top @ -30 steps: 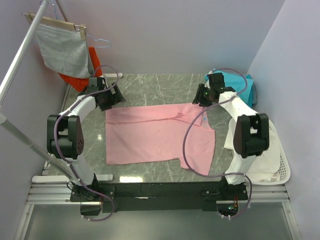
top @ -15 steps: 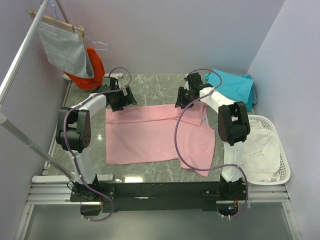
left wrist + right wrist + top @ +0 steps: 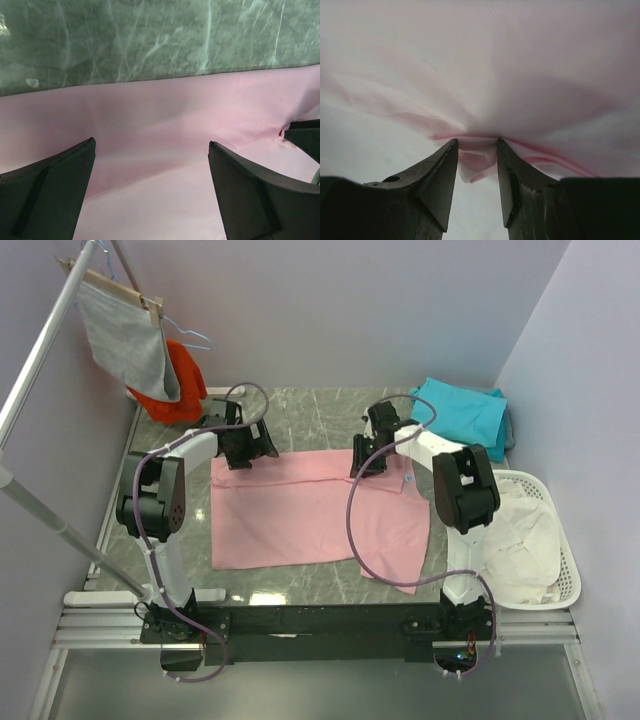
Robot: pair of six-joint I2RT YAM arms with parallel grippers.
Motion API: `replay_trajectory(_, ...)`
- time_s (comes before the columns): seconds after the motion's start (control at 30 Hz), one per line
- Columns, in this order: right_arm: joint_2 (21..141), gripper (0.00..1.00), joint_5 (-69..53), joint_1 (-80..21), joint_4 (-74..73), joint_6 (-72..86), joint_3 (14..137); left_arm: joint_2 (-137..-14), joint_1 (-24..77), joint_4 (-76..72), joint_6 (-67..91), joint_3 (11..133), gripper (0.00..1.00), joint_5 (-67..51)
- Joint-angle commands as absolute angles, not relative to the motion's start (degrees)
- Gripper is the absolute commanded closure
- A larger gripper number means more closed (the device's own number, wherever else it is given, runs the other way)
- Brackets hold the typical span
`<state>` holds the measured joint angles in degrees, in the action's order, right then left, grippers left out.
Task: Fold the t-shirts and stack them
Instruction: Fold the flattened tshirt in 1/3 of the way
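Tabletop point(image 3: 310, 410): carrying the pink t-shirt point(image 3: 300, 510), lying flat.
Left pincer point(image 3: 151, 145): you are hovering it, spread wide, over the shirt's far edge.
Right pincer point(image 3: 477, 145): you are holding it part open at a shirt fold.

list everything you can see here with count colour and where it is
pink t-shirt: one, light pink, spread flat mid-table
teal t-shirts: a pile, number unclear, teal, far right corner of the table
laundry basket: one, white, right of the table, white cloth inside
grey cloth: one, grey, on a wooden hanger, far left
orange-red garment: one, orange-red, hanging behind the grey cloth
table: one, grey-green marble
left end effector: one, black, open over the pink t-shirt's far left edge
right end effector: one, black, part open at a fold of the pink t-shirt
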<state>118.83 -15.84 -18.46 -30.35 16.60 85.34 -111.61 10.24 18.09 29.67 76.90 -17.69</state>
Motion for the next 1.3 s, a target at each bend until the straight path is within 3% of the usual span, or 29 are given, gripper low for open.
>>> replay_trajectory(0.0, 112.95, 0.56, -15.12, -20.12, -31.82, 14.68, 79.55, -111.45, 10.81, 17.23, 29.18, 76.38, 0.00, -19.16)
replay_trajectory(0.43, 95.72, 0.57, -12.31, -25.22, -29.63, 18.54, 62.85, -111.71, 10.90, 16.88, 29.09, 76.12, 0.01, -19.34)
replay_trajectory(0.57, 98.25, 0.56, -5.81, -24.87, -29.62, 18.11, 69.31, -111.01, 10.90, 16.61, 29.18, 75.85, 0.01, -19.69)
replay_trajectory(0.93, 117.23, 0.57, -2.72, -22.94, -34.80, 16.43, 92.88, -109.69, 10.90, 17.05, 29.00, 75.15, 0.01, -19.16)
replay_trajectory(1.27, 117.77, 0.58, -3.25, -22.59, -33.75, 16.79, 89.65, -110.21, 10.90, 17.05, 29.00, 75.23, 0.01, -19.16)
